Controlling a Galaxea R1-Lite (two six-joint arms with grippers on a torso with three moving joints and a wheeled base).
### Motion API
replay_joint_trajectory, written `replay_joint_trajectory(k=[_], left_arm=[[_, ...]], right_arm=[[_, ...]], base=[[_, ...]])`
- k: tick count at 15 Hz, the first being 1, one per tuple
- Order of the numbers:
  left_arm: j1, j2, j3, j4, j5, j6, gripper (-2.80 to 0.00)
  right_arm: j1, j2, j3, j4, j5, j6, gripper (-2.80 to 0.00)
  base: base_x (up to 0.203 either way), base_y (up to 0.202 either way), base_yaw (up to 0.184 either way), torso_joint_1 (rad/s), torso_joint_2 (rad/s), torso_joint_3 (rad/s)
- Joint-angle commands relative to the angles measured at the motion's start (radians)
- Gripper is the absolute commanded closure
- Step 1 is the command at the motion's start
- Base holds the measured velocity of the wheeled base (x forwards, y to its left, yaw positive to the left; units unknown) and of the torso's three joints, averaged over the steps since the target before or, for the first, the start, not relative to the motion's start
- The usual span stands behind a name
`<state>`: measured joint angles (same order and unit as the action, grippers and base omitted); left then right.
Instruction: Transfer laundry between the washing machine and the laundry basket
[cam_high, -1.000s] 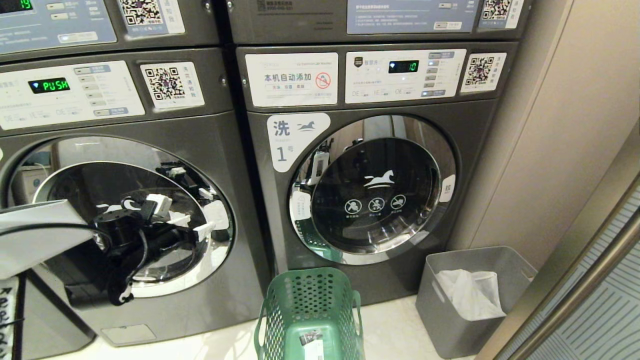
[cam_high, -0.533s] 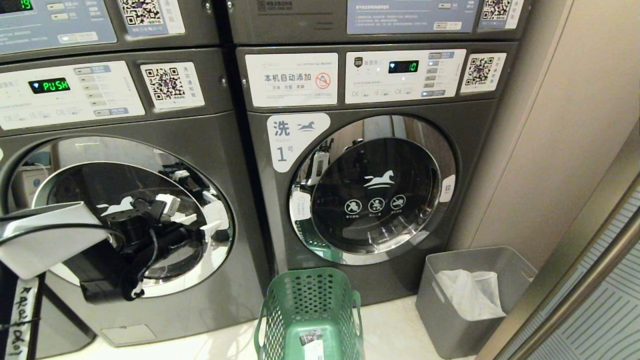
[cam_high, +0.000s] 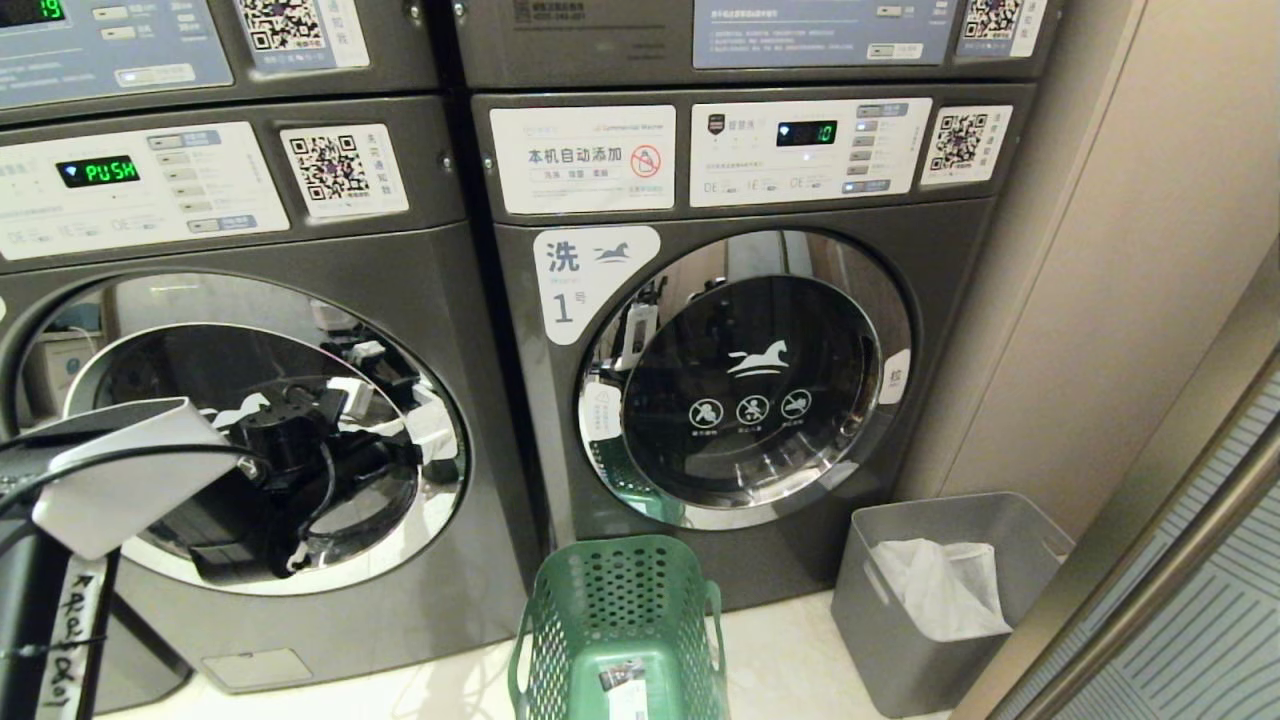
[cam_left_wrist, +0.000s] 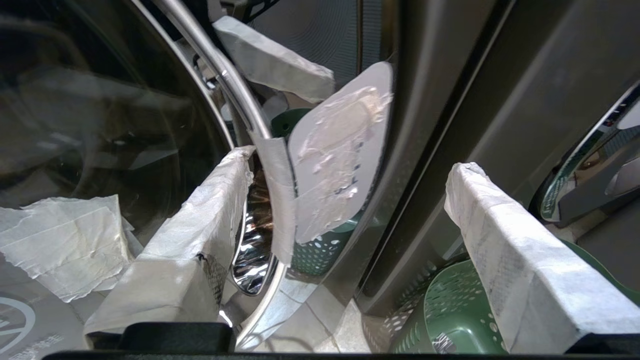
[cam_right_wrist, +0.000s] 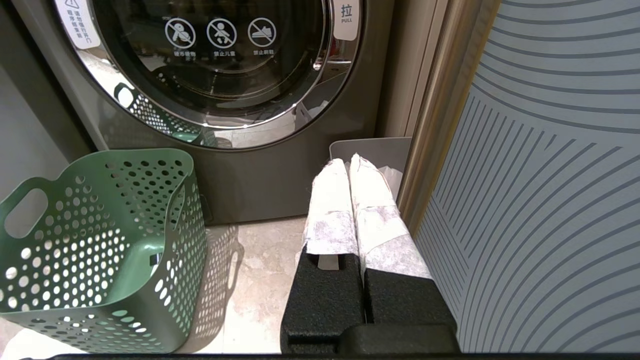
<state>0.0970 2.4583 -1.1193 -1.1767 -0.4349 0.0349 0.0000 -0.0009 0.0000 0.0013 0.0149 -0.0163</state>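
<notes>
Two grey front-loading machines stand side by side with their round doors closed. My left gripper (cam_high: 390, 430) is at the right rim of the left washing machine's door (cam_high: 250, 430). In the left wrist view its padded fingers (cam_left_wrist: 200, 215) stand wide open on either side of the door's chrome rim and pale pull tab (cam_left_wrist: 340, 150), holding nothing. The green perforated laundry basket (cam_high: 620, 620) stands on the floor in front of the right machine and holds only a small tag. No laundry shows in any view. My right gripper (cam_right_wrist: 345, 162) hangs shut and empty low beside the right machine.
The right machine (cam_high: 750, 380), marked 1, is straight ahead. A grey bin (cam_high: 900, 600) with a white bag stands at its right, against a beige wall. A striped panel (cam_right_wrist: 550, 175) runs close along my right gripper. Pale floor tiles lie round the basket.
My left arm has moved rightward across the left machine's door, bringing the open gripper to the door's right rim. The right arm and the basket have not moved.
</notes>
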Motion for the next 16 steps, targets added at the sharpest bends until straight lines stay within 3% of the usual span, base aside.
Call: replay_joint_trajectory(k=[1, 7, 16], left_arm=[[0.001, 0.01, -0.027, 0.01, -0.008, -0.008, -2.8], [0.019, 0.041, -0.049, 0.011, -0.099, -0.021, -2.8], [0.067, 0.094, -0.137, 0.014, -0.237, -0.122, -2.8]], right_arm=[[0.0, 0.001, 0.0, -0.001, 0.0, -0.001, 0.0], [0.0, 0.001, 0.0, 0.0, 0.0, -0.001, 0.0], [0.0, 0.001, 0.0, 0.0, 0.0, -0.001, 0.0]], base=[[0.0, 0.0, 0.0, 0.0, 0.0, 0.0], [0.0, 0.0, 0.0, 0.0, 0.0, 0.0], [0.0, 0.0, 0.0, 0.0, 0.0, 0.0]])
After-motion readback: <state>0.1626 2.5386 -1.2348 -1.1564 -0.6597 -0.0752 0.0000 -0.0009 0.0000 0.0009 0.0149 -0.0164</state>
